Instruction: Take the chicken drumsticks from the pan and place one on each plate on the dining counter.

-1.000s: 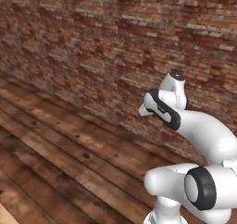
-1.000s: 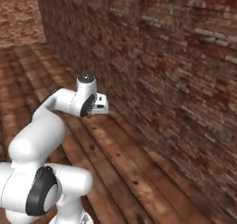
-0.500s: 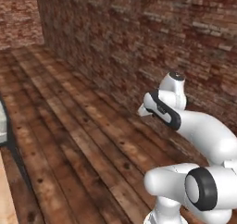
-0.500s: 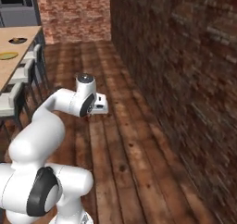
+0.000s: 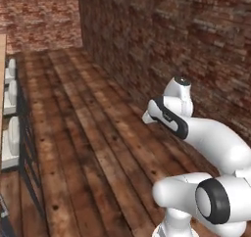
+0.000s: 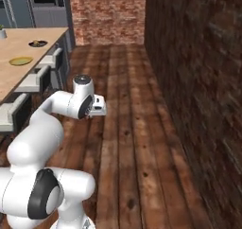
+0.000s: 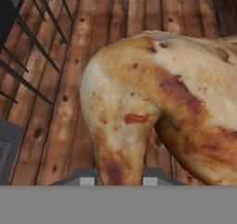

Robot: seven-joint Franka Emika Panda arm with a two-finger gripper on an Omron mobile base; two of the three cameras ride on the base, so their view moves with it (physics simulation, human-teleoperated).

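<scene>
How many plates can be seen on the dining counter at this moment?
2. A yellow-green plate lies nearer the counter's stool-side edge; a dark plate lies farther back, with something small on it. More may lie beyond the picture's left edge.

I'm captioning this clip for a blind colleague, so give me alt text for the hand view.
A golden-brown chicken drumstick looms close, pinched in the gripper, above a brown plank floor, with thin black stool legs at upper left.

chicken drumstick (image 7: pixel 157 107) cut off at right edge, the jaws' tips showing on either side
</scene>
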